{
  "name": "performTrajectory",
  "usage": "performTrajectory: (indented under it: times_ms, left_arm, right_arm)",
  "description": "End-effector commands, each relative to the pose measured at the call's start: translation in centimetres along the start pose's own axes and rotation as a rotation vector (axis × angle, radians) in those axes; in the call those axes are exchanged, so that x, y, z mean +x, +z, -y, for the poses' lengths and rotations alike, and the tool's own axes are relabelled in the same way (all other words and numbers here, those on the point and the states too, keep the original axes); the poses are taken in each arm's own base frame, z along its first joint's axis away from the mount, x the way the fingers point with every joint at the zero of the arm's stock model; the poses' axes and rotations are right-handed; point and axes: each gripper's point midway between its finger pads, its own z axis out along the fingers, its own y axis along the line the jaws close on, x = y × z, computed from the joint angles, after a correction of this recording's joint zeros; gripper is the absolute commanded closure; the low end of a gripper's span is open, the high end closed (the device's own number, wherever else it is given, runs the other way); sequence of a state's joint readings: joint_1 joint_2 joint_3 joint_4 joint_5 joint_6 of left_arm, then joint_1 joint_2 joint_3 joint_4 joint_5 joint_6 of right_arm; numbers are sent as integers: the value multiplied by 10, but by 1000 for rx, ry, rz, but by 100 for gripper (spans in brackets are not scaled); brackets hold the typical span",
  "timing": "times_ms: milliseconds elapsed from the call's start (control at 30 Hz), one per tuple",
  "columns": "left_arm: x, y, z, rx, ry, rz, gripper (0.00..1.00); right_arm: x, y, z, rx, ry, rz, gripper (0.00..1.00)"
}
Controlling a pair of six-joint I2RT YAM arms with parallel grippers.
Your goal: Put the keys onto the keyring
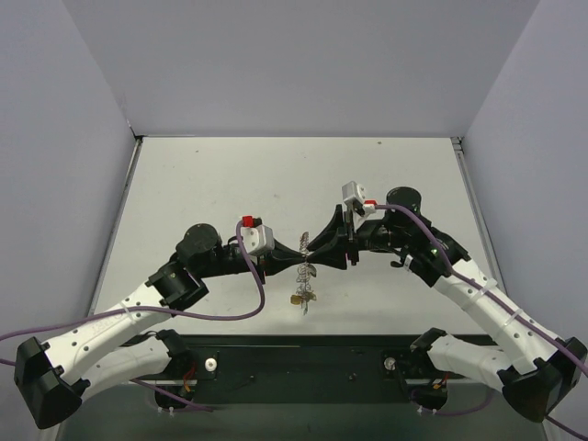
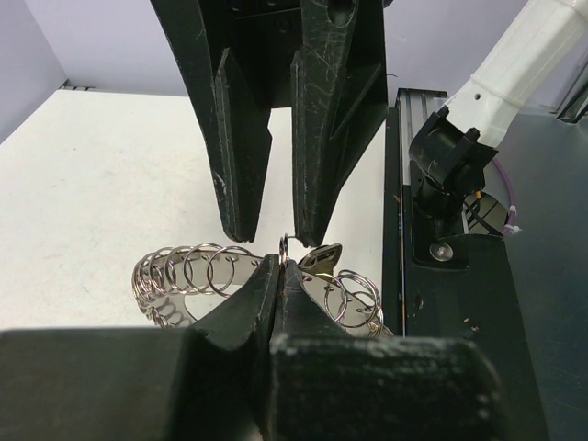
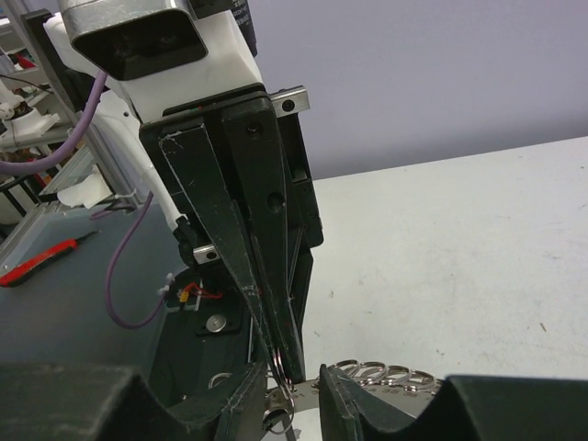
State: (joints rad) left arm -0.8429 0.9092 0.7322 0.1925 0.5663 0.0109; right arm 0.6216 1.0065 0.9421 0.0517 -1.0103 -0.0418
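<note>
The keyring is a silvery band rimmed with small wire loops, and it hangs in the air between my two grippers. My left gripper is shut on one small loop at its top. The coiled rim curves away to both sides in the left wrist view. A silver key lies against the band just behind that loop, and a key dangles at the ring's lower end. My right gripper faces the left one tip to tip. Its jaws stand apart on either side of the pinched loop.
The black mounting plate with both arm bases runs along the near table edge. Purple cables loop off each wrist. The white tabletop stretches behind the grippers to grey walls. The right arm's base stands right of the ring.
</note>
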Motion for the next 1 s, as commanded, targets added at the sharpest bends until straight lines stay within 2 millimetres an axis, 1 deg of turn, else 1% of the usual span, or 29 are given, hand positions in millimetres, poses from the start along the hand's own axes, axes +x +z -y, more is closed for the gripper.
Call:
performTrajectory:
  times_ms: [0,67,167,300,367,467,567,633,700,733,800,833,967]
  left_arm:
    - [-52,1,3,19,85,140,100]
    - [-52,1,3,19,85,140,100]
    - [-52,1,2,16,84,140,100]
    - [-53,1,2,12,87,143,100]
    - [-55,0,1,8,90,148,100]
    - [-56,0,2,10,94,154,100]
    - [-57,0,2,10,94,155,100]
    - [-57,-1,3,13,95,155,100]
    - [-57,0,2,13,97,160,100]
    - [-57,0,3,16,79,160,100]
    - [-57,0,4,20,67,161,100]
    - [-58,0,4,22,67,162,100]
    - [-55,1,5,28,60,155,100]
  right_arm:
    - [-22,3,-15,-92,-80,32,71]
    - [-20,5,-17,-101,-75,26,76]
    - [-19,6,-17,-104,-69,19,80]
    - [-14,6,-17,-104,-62,4,85]
    - [-10,5,-16,-95,-53,-3,85]
    - [-6,4,-16,-81,-52,-5,82]
    - [-4,2,-15,-70,-55,-4,71]
    - [-5,2,-16,-69,-57,-2,70]
    - [-4,2,-16,-70,-51,-3,76]
    - [-4,3,-16,-72,-50,-4,84]
    - [-5,3,-15,-72,-45,-4,91]
    - [-6,4,-15,-75,-45,-2,99]
    - [-6,5,-15,-75,-37,-2,100]
